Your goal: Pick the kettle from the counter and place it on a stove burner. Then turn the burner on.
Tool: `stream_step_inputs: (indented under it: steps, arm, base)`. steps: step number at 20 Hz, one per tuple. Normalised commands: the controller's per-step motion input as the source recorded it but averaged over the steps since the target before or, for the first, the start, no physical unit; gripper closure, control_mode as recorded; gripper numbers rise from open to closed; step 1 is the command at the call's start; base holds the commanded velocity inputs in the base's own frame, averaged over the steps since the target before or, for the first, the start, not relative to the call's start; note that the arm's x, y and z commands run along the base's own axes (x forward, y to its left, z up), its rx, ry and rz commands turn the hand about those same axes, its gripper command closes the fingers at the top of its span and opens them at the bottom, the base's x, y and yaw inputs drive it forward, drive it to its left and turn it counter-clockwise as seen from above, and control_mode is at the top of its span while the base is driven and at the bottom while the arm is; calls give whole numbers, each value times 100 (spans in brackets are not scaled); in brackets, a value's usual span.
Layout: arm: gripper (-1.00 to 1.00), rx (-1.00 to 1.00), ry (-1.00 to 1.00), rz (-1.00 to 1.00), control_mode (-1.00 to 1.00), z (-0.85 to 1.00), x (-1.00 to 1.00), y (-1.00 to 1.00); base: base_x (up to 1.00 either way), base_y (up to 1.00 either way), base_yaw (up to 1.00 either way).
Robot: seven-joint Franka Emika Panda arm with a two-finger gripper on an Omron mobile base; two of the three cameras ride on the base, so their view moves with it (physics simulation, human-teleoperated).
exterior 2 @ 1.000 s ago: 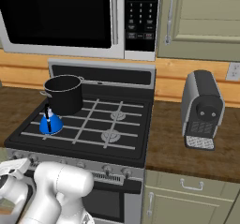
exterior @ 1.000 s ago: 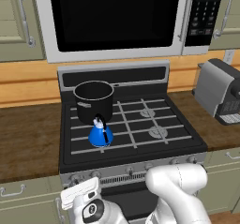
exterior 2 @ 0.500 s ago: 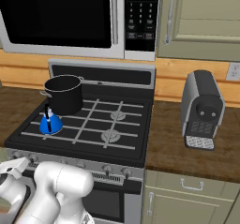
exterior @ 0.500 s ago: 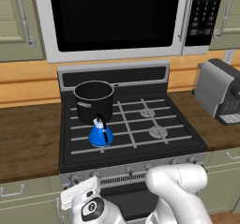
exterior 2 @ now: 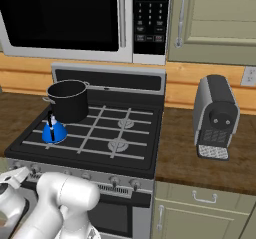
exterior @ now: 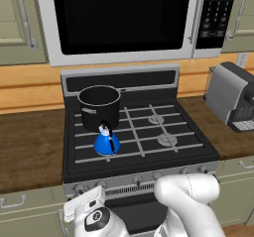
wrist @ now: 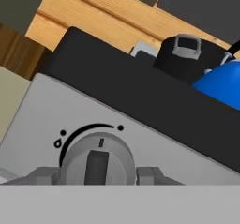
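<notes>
The small blue kettle (exterior: pixel 106 142) (exterior 2: pixel 53 131) stands upright on the grate of the stove's front-left burner, just in front of the black pot (exterior: pixel 99 107); it hides the burner head. In the hand view the kettle (wrist: pixel 222 85) shows at the right edge. My gripper (wrist: pixel 97 174) is at the stove's front panel, its fingers (wrist: pixel 44 175) pressed to either side of the round grey knob (wrist: pixel 98 153). The knob's mark points straight up. My white hand (exterior: pixel 92 215) hangs low before the panel's left end.
Dark wood counter (exterior: pixel 30 142) (exterior 2: pixel 200 168) flanks the stove on both sides. A grey coffee machine (exterior: pixel 230 99) (exterior 2: pixel 216 115) stands on the right counter. A microwave (exterior: pixel 124 18) hangs above the stove. Further knobs (exterior 2: pixel 115 181) line the front panel.
</notes>
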Motion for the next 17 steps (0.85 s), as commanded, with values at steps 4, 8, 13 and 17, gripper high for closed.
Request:
stream_step_inputs:
  steps: [4,8,13,17]
  arm:
    - [100,-15,12,0,-100,8,-1,-8]
    - [100,-14,13,0,-100,2,-1,-2]
    - [100,-19,0,0,-100,-17,0,-18]
    - [100,-19,0,0,-100,-16,-2,-26]
  base:
    - [0,0,0]
    - [0,0,0]
    - [0,0,0]
    - [0,0,0]
